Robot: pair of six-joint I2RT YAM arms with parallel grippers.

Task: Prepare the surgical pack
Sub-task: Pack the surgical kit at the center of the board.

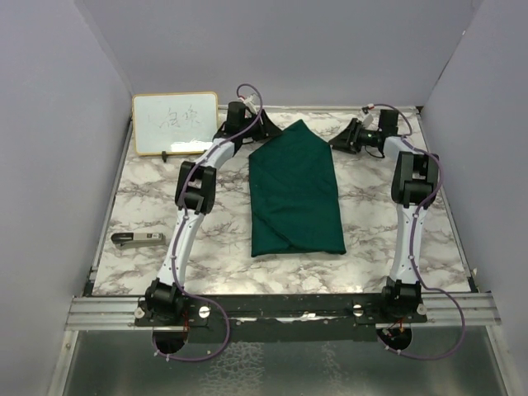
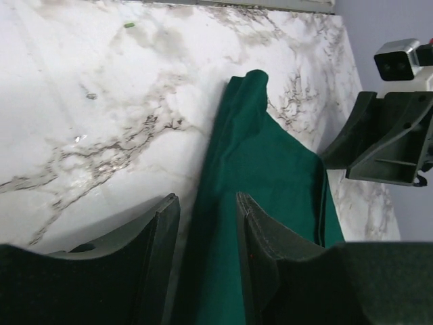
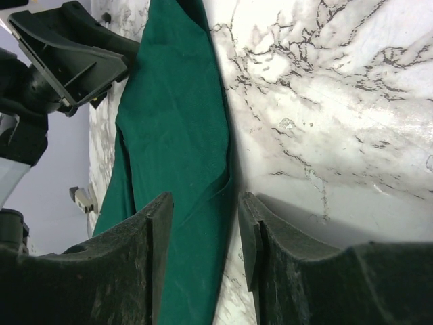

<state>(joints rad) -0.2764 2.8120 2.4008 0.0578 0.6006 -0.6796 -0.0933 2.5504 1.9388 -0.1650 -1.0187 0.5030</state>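
1. At the near edge of the white, grey-veined marble worktop (image 1: 148,198), a silver metal rail (image 1: 280,309) carries the bases of both arms, the left arm on the left.
2. Near the left edge, just left of the left arm, lies a small silver-and-dark object (image 1: 138,239); it is too small to identify.
3. The large dark green fabric drape (image 1: 295,194) lies in the middle of the worktop between the two arms. It is folded into a long bundle, with a straight near edge and a far end that narrows to a point. Overlapping flaps cross its top, and nothing of its contents shows.
4. The left hand (image 1: 262,125) sits at the left slope of the drape's far point. In its wrist view, the left hand (image 2: 206,203) has its two dark fingers (image 2: 166,233) parted. The green fabric (image 2: 270,162) shows through the gap below them, and nothing is clamped.
5. The right hand (image 1: 340,139) is right of the far point, with its fingertips at the fabric's edge. Its wrist view shows the right hand (image 3: 206,200) with its jaws also spread and holding nothing. The drape's right edge (image 3: 172,115) runs under the gap, with bare marble beside it.
6. At the far left stands a wood-framed whiteboard (image 1: 175,122) with faint writing.
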